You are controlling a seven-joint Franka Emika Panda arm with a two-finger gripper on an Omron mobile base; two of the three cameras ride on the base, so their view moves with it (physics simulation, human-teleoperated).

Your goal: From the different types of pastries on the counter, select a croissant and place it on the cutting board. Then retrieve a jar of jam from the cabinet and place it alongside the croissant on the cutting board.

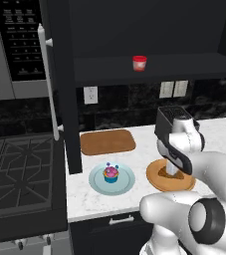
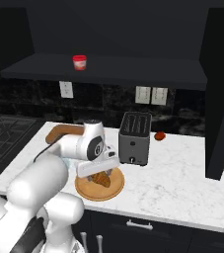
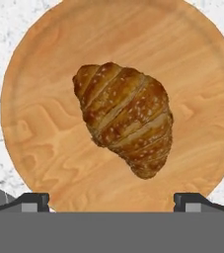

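Observation:
The golden-brown ridged croissant (image 3: 126,123) lies in the middle of a round wooden plate (image 3: 39,128) on the white marbled counter (image 2: 172,178). My gripper (image 3: 111,201) hovers straight above it, open, with its dark fingertips (image 3: 32,200) wide apart on either side and nothing between them. From the right base camera the croissant (image 2: 102,179) shows just under my hand. The brown cutting board (image 1: 107,142) lies empty further back left. A pink-frosted cupcake (image 1: 111,174) sits on a pale blue plate (image 1: 127,183). The red jar of jam (image 1: 139,63) stands on the dark cabinet's shelf (image 1: 184,67).
The cabinet door stands open at the left, its pale handle (image 1: 50,84) beside the stove (image 1: 20,169). A dark toaster (image 2: 134,138) stands just behind the wooden plate (image 2: 99,190), and a small red object (image 2: 160,136) lies beyond it near the wall.

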